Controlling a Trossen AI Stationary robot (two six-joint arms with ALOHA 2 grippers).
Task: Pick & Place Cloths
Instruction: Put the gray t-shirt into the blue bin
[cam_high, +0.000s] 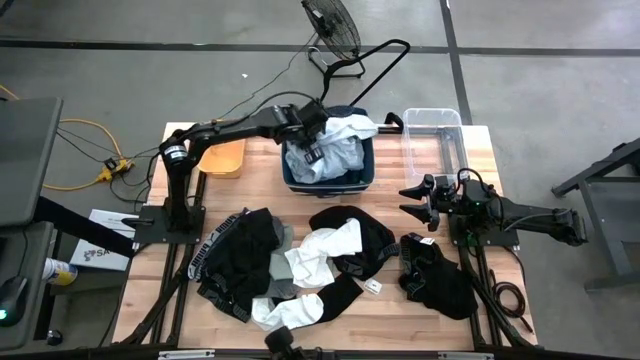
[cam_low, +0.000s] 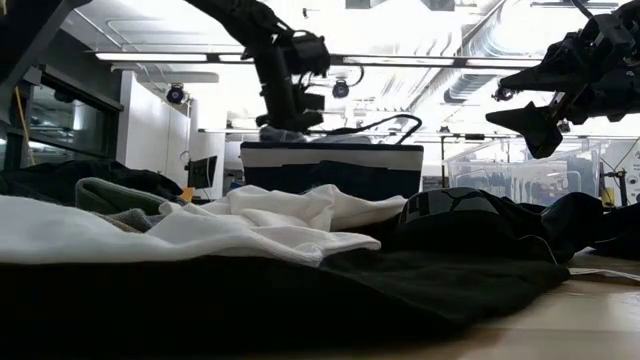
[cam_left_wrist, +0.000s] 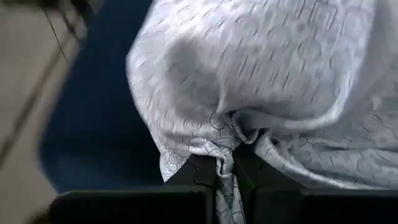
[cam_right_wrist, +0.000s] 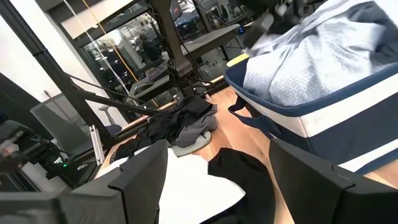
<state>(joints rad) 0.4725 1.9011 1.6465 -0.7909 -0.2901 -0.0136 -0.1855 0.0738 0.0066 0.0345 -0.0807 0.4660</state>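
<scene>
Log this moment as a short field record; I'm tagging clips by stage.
stage: placing a cloth into a bin
left gripper: over the navy bin, shut on the pale blue cloth
right gripper: open, holding nothing, raised off the table near the clear bin
navy bin contents: pale blue cloth, piled above the rim
table: black cloths and white cloths heaped in front of the bins
orange bin: at the left arm's base, empty
</scene>
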